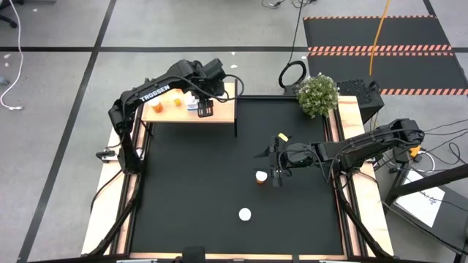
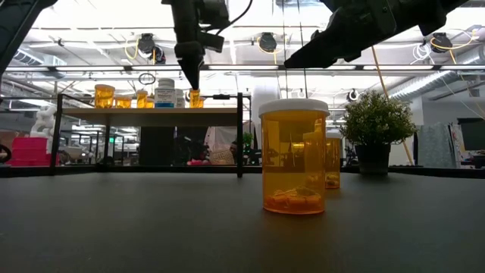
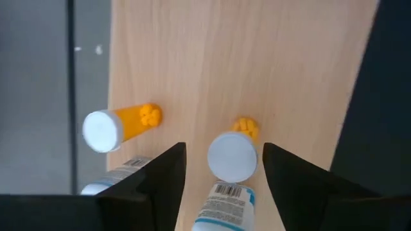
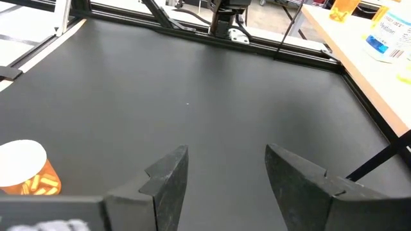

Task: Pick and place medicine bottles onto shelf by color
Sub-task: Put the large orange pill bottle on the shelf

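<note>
Standing upright on the light-wood shelf (image 1: 219,111), several medicine bottles: orange ones with white caps (image 1: 157,108) toward the shelf's left end, a white one with a bluish label (image 2: 165,92) near the middle. Between the parted fingers (image 3: 160,183) of the left gripper (image 1: 204,111), an orange bottle with a white cap (image 3: 232,156), standing on the board with a clear gap to each finger, not clamped. Just beside it, a labelled white bottle (image 3: 226,204). Out on the black mat (image 1: 190,190), two more orange bottles: one (image 1: 261,177) just beside the right gripper (image 1: 276,178), another (image 1: 245,214) nearer the front edge. Right gripper high over the mat, fingers (image 4: 168,176) apart, nothing between them. At the back right corner, a small potted plant (image 1: 318,95).
</note>
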`<control>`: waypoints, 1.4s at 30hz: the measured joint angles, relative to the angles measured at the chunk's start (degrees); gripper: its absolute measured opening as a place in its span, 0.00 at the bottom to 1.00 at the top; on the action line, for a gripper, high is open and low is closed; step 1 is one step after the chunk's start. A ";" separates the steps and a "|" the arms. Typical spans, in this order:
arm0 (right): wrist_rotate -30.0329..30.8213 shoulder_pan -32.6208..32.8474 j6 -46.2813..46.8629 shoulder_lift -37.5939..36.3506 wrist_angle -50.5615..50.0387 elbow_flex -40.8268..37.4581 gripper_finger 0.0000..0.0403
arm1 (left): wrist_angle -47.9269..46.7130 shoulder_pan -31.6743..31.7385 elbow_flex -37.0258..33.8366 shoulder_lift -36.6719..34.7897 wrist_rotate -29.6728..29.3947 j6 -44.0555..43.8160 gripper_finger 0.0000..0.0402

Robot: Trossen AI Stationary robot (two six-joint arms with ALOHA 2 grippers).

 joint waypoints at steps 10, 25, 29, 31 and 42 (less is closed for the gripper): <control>-0.01 -0.01 0.01 0.00 0.00 -0.01 0.50 | -6.93 -3.98 6.58 0.07 -9.05 -4.17 0.56; -0.01 0.01 2.53 -0.02 -0.94 0.00 0.50 | -12.79 -19.76 15.16 -11.05 -8.82 -20.59 0.56; 0.09 0.10 4.48 -0.02 -2.11 -0.02 0.50 | -12.19 -28.55 15.16 -14.23 -10.40 -25.75 0.56; 0.16 0.43 6.03 -0.02 -2.62 0.18 0.50 | -11.86 -33.59 14.95 -14.60 -14.79 -28.17 0.56; 3.25 4.89 12.57 -0.04 -19.92 8.88 0.65 | 3.75 -50.92 -5.36 -15.15 -28.13 -28.27 0.56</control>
